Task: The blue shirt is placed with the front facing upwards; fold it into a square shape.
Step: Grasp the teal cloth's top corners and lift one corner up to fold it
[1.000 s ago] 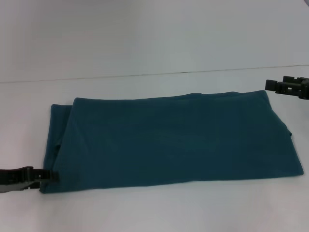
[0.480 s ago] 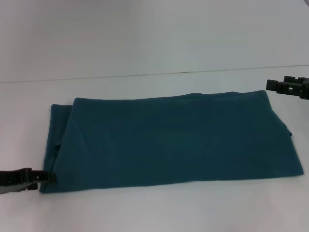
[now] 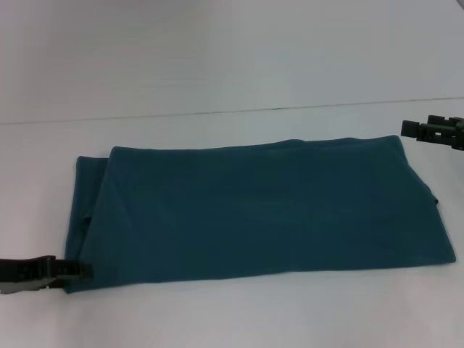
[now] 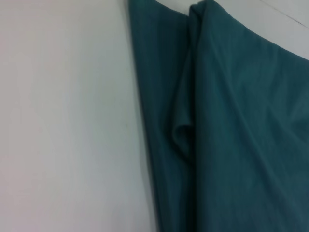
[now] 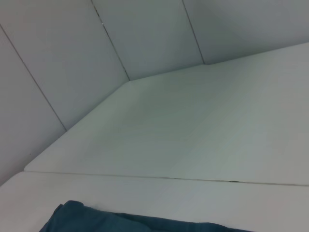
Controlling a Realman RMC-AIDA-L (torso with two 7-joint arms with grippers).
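We are seeing the left gripper [image 3: 85, 269] lying low at the near left corner of the blue shirt [image 3: 261, 210], its tip touching the cloth's edge; whether its fingers are parted or closed on the fabric we cannot tell. Outward from that gripper, away from the shirt, the white table [image 3: 217, 319] is lying bare, and the strip nearer to us along the front hem is bare too.

Just inward of the gripper the shirt is showing a doubled left edge — an under layer [image 3: 85, 196] is sticking out past the top fold, and in the left wrist view this same edge [image 4: 159, 145] is running straight beside open tabletop [image 4: 63, 121], with a small pucker [image 4: 181, 133] where the layers are meeting. The shirt is lying flat as a long band folded across the table, plain side up, its front hem running from the left gripper toward the near right corner.

The right gripper [image 3: 404, 128] is hovering just beyond the shirt's back right corner, apart from the cloth — its fingers are wide open. Past it the table is stretching clear to the wall [image 5: 145, 34], and the right wrist view is catching only a sliver of the shirt [image 5: 120, 222].
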